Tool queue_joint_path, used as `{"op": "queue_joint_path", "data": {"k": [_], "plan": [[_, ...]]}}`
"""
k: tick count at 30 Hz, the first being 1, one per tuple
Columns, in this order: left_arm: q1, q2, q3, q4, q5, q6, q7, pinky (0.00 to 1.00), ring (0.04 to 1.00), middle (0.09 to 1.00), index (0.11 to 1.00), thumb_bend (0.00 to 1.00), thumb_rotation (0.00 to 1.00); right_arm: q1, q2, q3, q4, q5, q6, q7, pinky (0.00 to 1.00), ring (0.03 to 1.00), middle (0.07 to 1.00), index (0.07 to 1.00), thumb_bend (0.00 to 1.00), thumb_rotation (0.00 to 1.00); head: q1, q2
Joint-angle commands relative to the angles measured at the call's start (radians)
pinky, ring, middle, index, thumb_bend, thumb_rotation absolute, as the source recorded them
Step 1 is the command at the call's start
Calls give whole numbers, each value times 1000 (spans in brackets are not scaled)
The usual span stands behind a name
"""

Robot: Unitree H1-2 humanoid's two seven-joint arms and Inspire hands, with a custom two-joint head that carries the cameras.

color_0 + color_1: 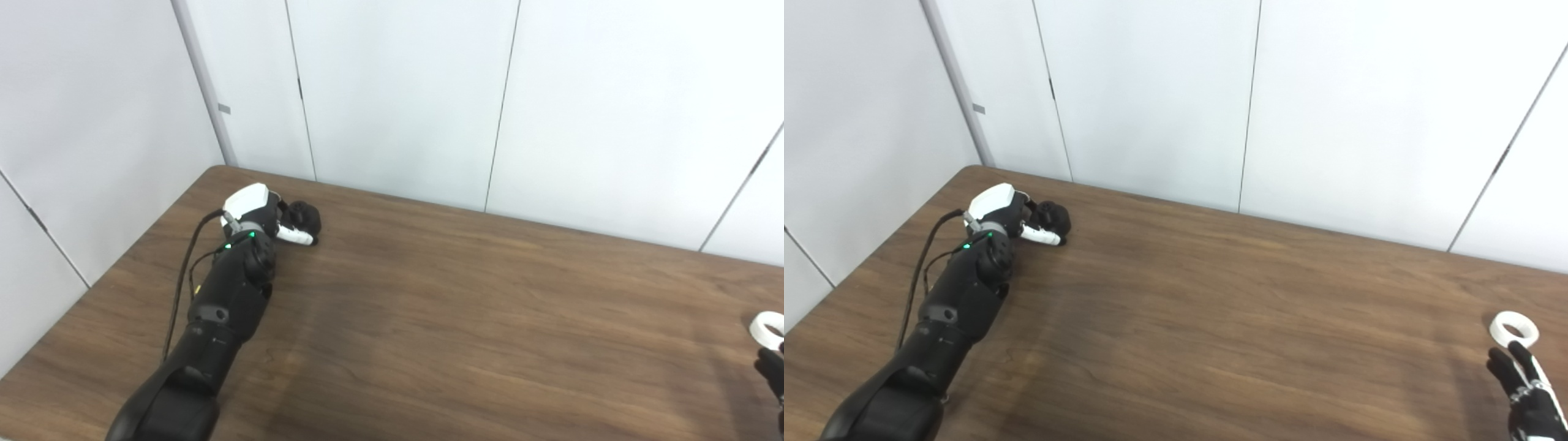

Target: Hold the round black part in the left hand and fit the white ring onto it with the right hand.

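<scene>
A: The round black part is lying on the bench, near its far left corner. The left hand is resting right against it.

B: Is the left hand gripping the part?

A: Its fingers are bending around the near side of the part and seem to be touching it. But I cannot tell if they are really clamping it or only lying beside it, because the white back of the hand is hiding much of the contact.

B: And the white ring, where is it sitting?

A: It is lying flat on the bench, very far from the round black part, at the opposite right side and nearer to the front edge. The two things are well apart, with bare wood between them.

B: What is the right hand doing?

A: It is coming in from the lower right corner, and only a part of it is showing. Its fingers are spreading apart and pointing toward the ring, and it is holding nothing. One fingertip is standing just beside the near edge of the ring; I cannot tell if it is touching.

B: And the left arm?

A: It is stretching from the lower left of the view toward the round black part, low over the bench, with a black cable running along it.
</scene>
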Motion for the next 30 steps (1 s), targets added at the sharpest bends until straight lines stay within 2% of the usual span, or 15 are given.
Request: {"op": "queue_joint_path", "data": {"k": [1,4,5,8,12,17,25,30], "plan": [[-46,18,8,-25,-2,-2,27,947,941,883,693,813,221,69,38,18,57,12,-4,-2,1000,920,902,944,610,959,1,2],[-43,14,14,-29,-39,-4,55,932,924,863,635,742,123,70,37,18,61,13,-9,1,1000,921,903,943,610,956,0,2],[-39,11,20,-31,-64,-10,75,929,916,851,552,610,86,70,37,18,60,12,-7,0,1000,922,904,944,611,960,0,2],[-32,9,23,-32,-117,-31,126,907,863,780,493,527,52,70,37,17,61,14,-5,0,1000,923,899,941,614,956,0,2],[-30,13,7,-28,-155,-37,164,863,817,745,486,516,46,69,36,17,66,15,-9,1,1000,924,897,940,627,949,0,2],[-31,23,-15,-18,-186,-50,192,904,856,785,486,515,47,69,38,19,63,7,-11,-2,1000,920,892,941,628,950,-4,1],[-10,40,-48,-45,-202,-64,215,917,853,776,486,517,47,72,40,21,57,6,-7,-1,1000,931,891,940,631,956,-13,4],[30,51,-65,-134,-197,-67,199,937,860,771,485,519,46,75,50,23,44,-6,9,-14,1000,932,889,936,641,955,-25,6]]}}
